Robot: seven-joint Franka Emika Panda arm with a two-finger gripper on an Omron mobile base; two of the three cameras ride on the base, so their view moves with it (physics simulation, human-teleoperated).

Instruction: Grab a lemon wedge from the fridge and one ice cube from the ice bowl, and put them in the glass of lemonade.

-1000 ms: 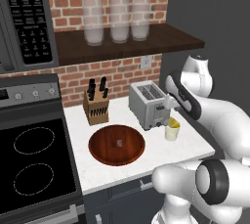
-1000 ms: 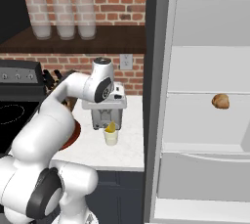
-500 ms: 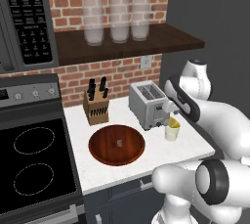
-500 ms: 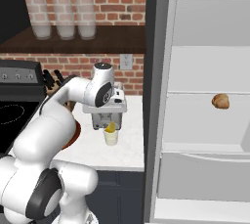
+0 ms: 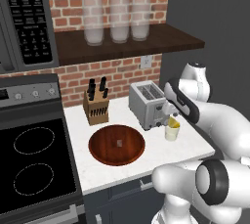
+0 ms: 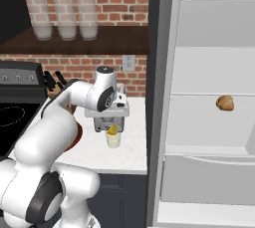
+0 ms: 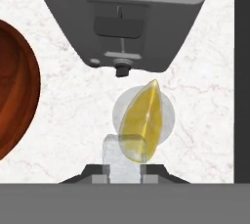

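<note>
The glass of lemonade (image 7: 142,116) stands on the counter in front of the toaster, seen from straight above in the hand view. A yellow lemon wedge (image 7: 141,118) sits in it, sticking up past the rim. My gripper (image 7: 123,169) is shut on a pale, translucent ice cube (image 7: 120,155) just above the glass's near rim. From the left base view the gripper (image 5: 172,118) hangs right over the glass (image 5: 172,132) and wedge (image 5: 175,122). The reddish-brown ice bowl (image 5: 116,145) lies left of the glass. The fridge (image 6: 209,122) stands open on the right.
A grey toaster (image 5: 148,103) stands just behind the glass, and a knife block (image 5: 95,106) is left of it. A brown lump (image 6: 225,103) rests on a fridge shelf. The stove (image 5: 29,164) adjoins the counter's left edge. Frosted jars (image 5: 113,20) line the upper shelf.
The arm has lowered slightly above the glass. The grip on the ice cube is unchanged, and the wedge stays in the glass.
</note>
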